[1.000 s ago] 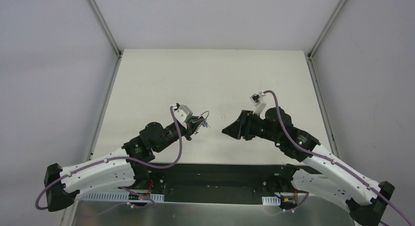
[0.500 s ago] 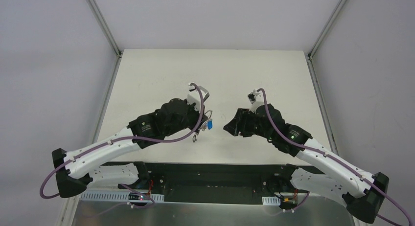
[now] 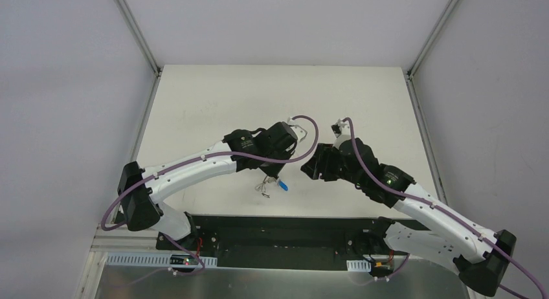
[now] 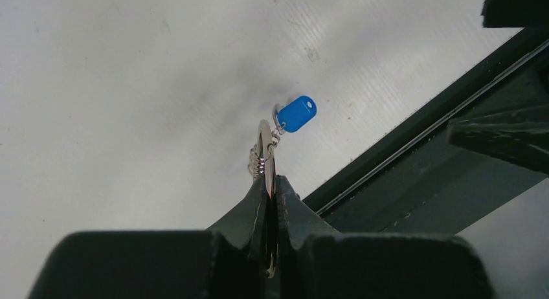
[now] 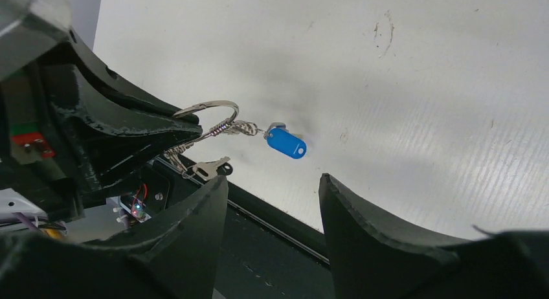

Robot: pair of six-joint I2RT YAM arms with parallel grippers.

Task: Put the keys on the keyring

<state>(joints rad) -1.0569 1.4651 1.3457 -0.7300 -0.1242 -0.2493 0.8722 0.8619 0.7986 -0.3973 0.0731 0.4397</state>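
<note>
Change: left arm has swung rightward, bringing left gripper (image 4: 272, 182) closer to right gripper (image 5: 272, 179).
Left gripper: pinching keyring (image 5: 210, 108).
Right gripper: fingers spread, empty.
Location: keyring is held above table (image 3: 213, 105), near its near edge.
Keys: blue tag (image 4: 298, 113) dangles from the ring's coil; plain silver key (image 5: 208, 167) hangs below.

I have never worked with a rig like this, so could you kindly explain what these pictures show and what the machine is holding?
These are two robot arms bolted at a white table. The overhead view looks down from behind them; the other two come from cameras on each wrist. The left gripper is shut on the keyring, held above the table, with a blue key tag and a plain silver key dangling from it. The right gripper stands open facing them, holding nothing.
</note>
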